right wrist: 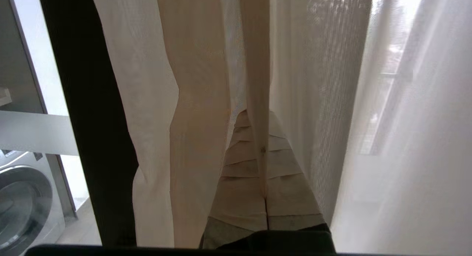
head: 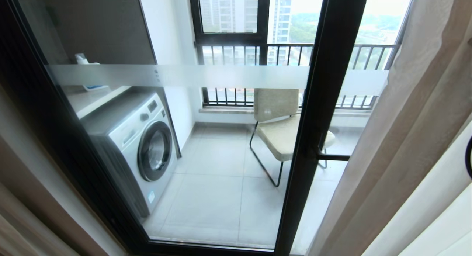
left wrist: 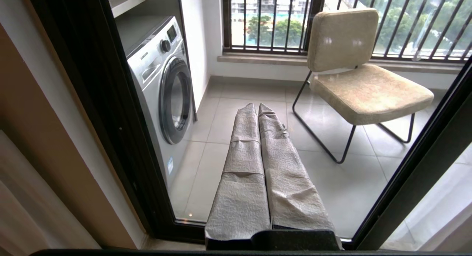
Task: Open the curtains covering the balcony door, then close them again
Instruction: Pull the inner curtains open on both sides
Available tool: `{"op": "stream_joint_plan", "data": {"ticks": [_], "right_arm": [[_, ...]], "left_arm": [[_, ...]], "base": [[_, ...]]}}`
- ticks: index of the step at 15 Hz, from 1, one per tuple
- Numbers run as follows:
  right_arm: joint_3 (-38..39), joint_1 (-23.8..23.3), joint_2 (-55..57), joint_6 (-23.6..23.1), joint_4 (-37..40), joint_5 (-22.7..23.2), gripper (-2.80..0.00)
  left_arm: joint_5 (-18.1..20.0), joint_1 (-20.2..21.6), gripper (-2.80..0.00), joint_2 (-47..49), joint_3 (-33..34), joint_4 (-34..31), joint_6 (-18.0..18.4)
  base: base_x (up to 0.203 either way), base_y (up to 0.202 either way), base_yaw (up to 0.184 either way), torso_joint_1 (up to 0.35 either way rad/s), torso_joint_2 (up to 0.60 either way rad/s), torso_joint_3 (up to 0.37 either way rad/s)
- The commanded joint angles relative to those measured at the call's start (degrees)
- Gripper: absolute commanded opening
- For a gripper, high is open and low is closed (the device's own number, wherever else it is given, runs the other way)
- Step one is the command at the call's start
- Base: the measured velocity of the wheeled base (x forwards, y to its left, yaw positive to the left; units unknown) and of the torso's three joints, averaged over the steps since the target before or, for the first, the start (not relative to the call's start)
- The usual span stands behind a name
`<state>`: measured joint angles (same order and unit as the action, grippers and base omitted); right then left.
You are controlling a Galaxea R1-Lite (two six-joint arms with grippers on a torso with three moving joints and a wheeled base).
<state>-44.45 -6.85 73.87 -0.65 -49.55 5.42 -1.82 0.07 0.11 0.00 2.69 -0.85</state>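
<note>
The curtains [head: 416,119] hang gathered at the right of the head view, a beige layer beside a pale sheer one. The balcony door [head: 324,101], glass in a thick black frame with a frosted band [head: 184,76] and a black handle [head: 333,157], stands uncovered. In the right wrist view my right gripper [right wrist: 257,116] is shut on a narrow fold of the curtains [right wrist: 254,64], which runs down between its wrapped fingers [right wrist: 239,167]. The sheer layer [right wrist: 405,138] hangs beside it. My left gripper [left wrist: 257,106] is shut on nothing, held low before the door glass. Neither gripper shows in the head view.
Behind the glass stand a washing machine [head: 140,141] on the left and a beige chair [head: 280,127] with black wire legs. A black-framed window with railing bars [head: 295,53] closes the balcony's far side. A wall edge [head: 22,167] borders the door on the left.
</note>
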Motion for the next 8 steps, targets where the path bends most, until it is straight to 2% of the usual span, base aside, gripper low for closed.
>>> {"op": "stream_joint_plan", "data": {"ticks": [1,8], "right_arm": [[0.7,-1.7,-1.6,-0.1,-0.2,0.1,-2.80],[2.0,-8.2,-1.0,1.9,-0.3,0.1,-2.80]], "left_arm": [[0.0,0.0,-2.80,0.0,0.0,0.0,-0.1],[0.1,0.0,-2.80,0.0,0.0,0.1,-0.2]], "base": [[0.000,-0.193,0.002,0.002,0.01,0.002],[0.000,-0.191,0.004,0.001,0.00,0.003]]}}
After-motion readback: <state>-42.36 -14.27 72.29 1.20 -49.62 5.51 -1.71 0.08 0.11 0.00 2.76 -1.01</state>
